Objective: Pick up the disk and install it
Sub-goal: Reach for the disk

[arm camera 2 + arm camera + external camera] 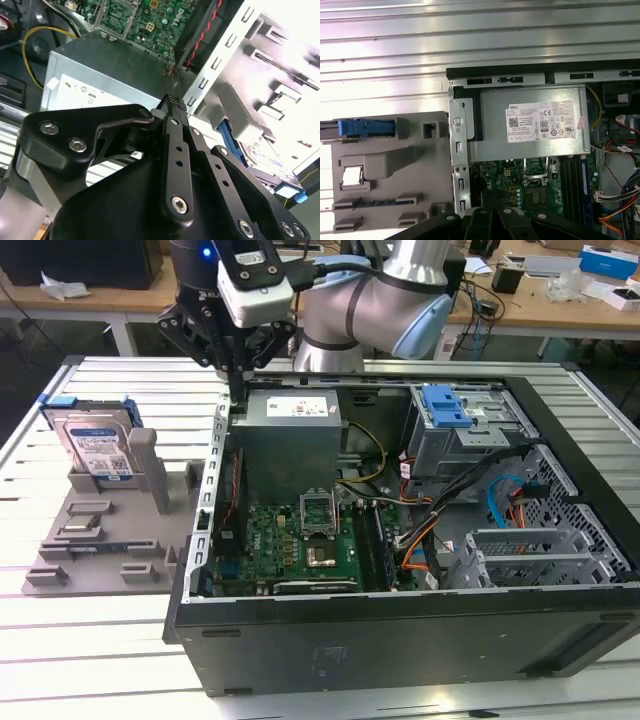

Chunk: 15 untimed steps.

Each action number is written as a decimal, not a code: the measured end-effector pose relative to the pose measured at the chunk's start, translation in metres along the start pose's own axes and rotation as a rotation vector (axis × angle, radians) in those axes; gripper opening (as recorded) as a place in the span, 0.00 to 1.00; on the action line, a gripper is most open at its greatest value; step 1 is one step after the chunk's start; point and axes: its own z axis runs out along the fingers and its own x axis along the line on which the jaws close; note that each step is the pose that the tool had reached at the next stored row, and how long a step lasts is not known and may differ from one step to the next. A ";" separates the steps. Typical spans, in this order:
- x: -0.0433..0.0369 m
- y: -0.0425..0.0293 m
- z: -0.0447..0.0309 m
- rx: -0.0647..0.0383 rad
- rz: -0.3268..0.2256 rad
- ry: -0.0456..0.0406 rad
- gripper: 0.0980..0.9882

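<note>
Hovering over the computer case [400,635], I am carrying nothing in my closed pincer [238,388]; the disk [95,443] is standing on edge toward the exterior view's left.

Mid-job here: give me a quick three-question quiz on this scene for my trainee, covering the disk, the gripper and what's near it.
1. True or false: the gripper is holding the disk.
2. Fill in: the gripper hangs near the grey box, which has a ____ sticker.
3. Where is the disk? A) on the grey box; B) standing in the grey holder at the exterior view's left; C) lying flat beside the holder.
Key: 1 false; 2 white; 3 B.
</note>
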 end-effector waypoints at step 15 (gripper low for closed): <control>0.0302 -0.0022 -0.0006 0.000 0.000 0.0000 0.01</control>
